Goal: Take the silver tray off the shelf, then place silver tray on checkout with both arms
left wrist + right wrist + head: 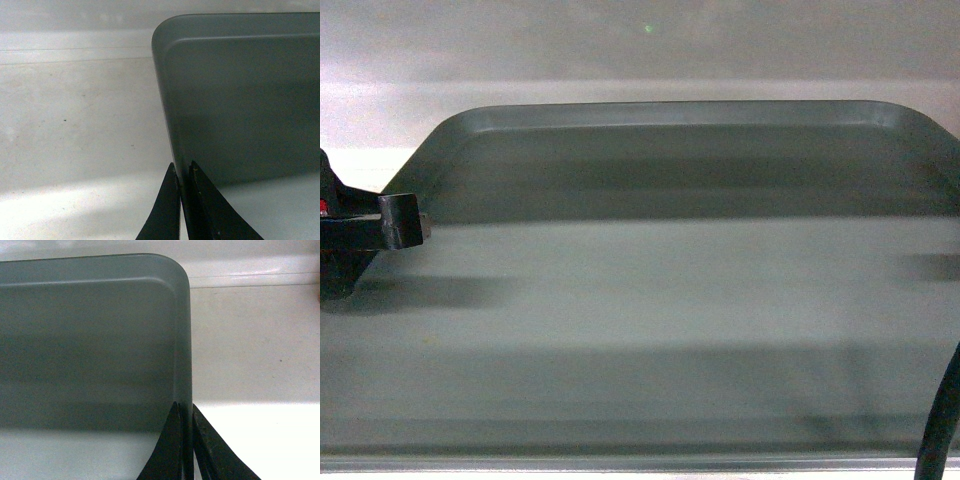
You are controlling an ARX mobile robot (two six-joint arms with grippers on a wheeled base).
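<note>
Left gripper [184, 175] pinching silver tray [650, 300] left rim; right gripper [186, 412] pinching right rim; tray's long axis spanning between arms.

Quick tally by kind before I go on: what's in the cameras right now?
Grey tray: 1
Black grippers: 2, the left gripper and the right gripper, each clamped on a side rim
White surface under the tray: 1
Total: 4
</note>
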